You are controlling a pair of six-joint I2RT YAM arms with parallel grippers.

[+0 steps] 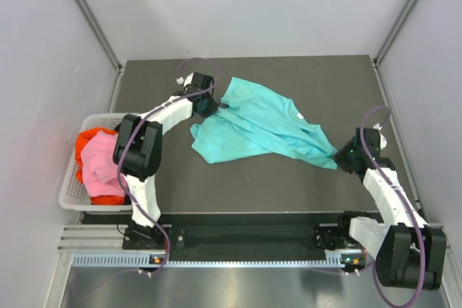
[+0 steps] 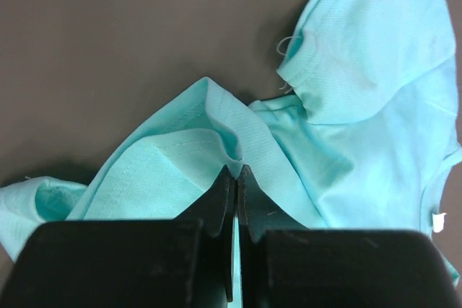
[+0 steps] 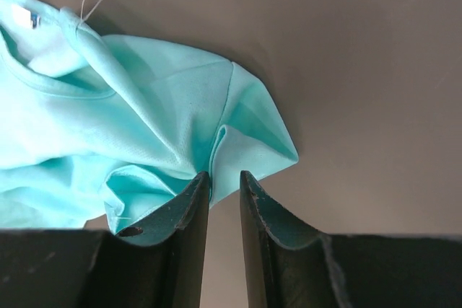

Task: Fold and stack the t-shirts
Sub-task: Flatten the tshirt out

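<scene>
Little is done: the teal t-shirt (image 1: 260, 124) lies rumpled mid-surface, and the pink t-shirt (image 1: 101, 160) and red-orange t-shirt (image 1: 90, 137) sit bunched in the basket (image 1: 68, 185), with nothing stacked. The left hand (image 2: 232, 172) is clamped tight on a fold of the teal t-shirt. The right hand (image 3: 224, 176) has its jaws narrowly parted at another fold, and I cannot tell whether it grips; any shirt beneath the basket's heap is hidden.

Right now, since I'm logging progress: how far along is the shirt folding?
Done: nothing; no folded stack shows. In hand: the teal shirt lies rumpled on the table, left hand shut on its far-left edge, right hand at its right corner, grip unclear. Left: folding it, then the pink shirt and red shirt bunched in the basket.
</scene>
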